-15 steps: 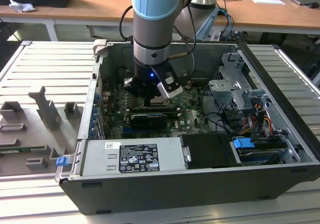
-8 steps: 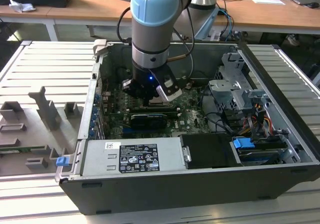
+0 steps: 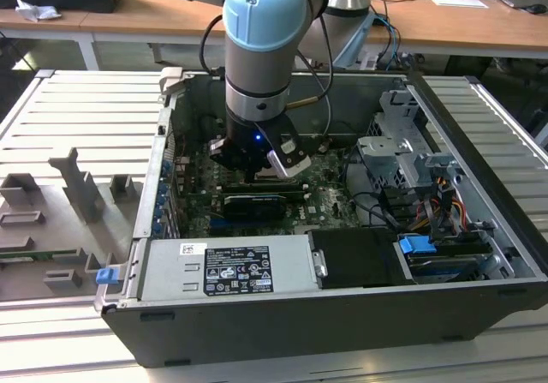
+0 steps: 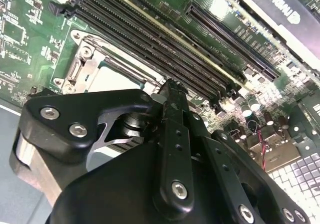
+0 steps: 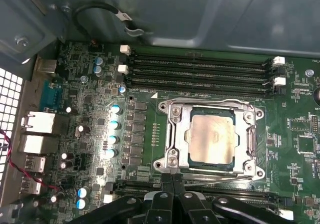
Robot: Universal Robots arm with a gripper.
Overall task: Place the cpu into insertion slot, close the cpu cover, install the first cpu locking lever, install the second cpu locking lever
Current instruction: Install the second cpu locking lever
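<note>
Hand (image 5: 172, 186) hides the cpu cover's (image 5: 212, 106) near edge — cpu (image 5: 212, 139) seated.

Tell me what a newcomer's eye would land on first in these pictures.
First, the big pale-blue robot arm reaching down into the open computer case in the exterior view. Next, in the first wrist view, the cpu lying in its socket with the silvery cpu cover closed around it, beside the long black memory slots. The gripper sits at the socket's edge, its black fingers pressed together.
</note>
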